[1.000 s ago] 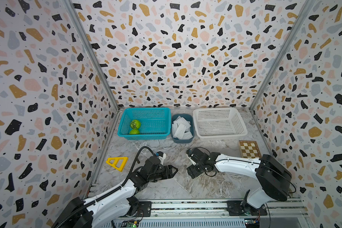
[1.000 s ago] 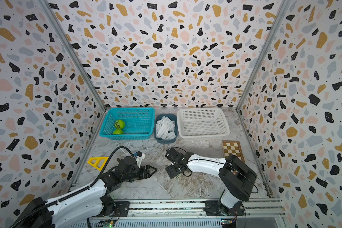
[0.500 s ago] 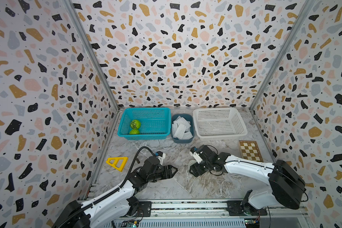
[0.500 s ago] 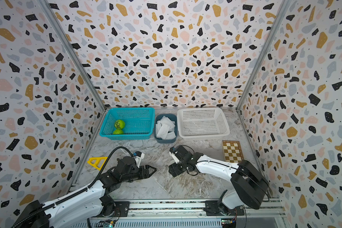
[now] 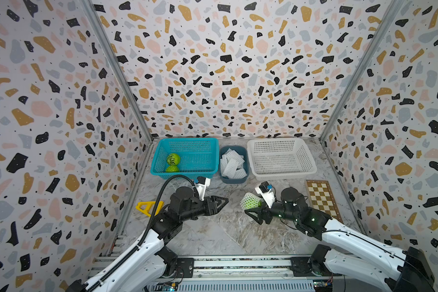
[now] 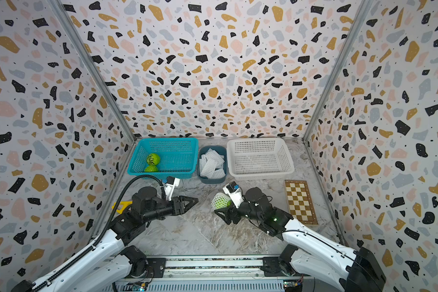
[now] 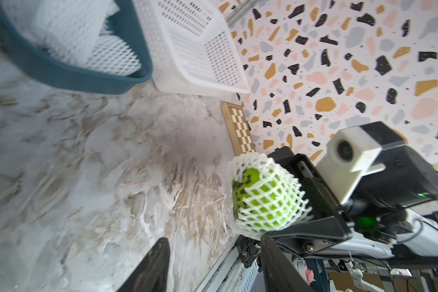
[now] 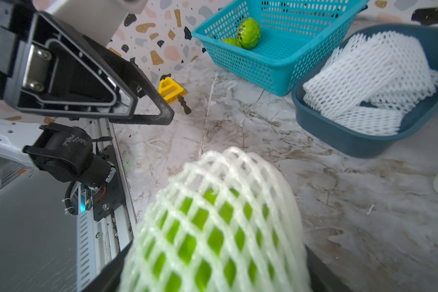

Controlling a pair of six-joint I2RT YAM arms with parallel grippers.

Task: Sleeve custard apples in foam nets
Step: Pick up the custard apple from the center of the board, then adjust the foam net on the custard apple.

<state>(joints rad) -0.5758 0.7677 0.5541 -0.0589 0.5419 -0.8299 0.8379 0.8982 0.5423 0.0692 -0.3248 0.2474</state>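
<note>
My right gripper (image 5: 251, 206) is shut on a custard apple wrapped in a white foam net (image 5: 250, 201) (image 6: 221, 201), holding it just above the marble floor. The same netted fruit (image 8: 220, 222) fills the right wrist view and shows in the left wrist view (image 7: 263, 199). My left gripper (image 5: 223, 201) (image 7: 213, 265) points at it from the left, a short gap away, open with nothing between its fingers. Two bare custard apples (image 5: 173, 158) (image 5: 172, 169) lie in the teal basket (image 5: 205, 151). Spare foam nets (image 5: 232, 163) are piled in the dark blue tub (image 5: 234, 180).
A white perforated basket (image 5: 281, 174) stands at the back right. A wooden chessboard (image 5: 320, 199) lies along the right wall beside my right arm. A yellow triangle piece (image 5: 147, 207) sits by the left wall, next to my left arm.
The right arm has drawn back to the right and turned, so the netted fruit in its grip now shows. The left gripper's jaws are open and it stands apart from the fruit.
</note>
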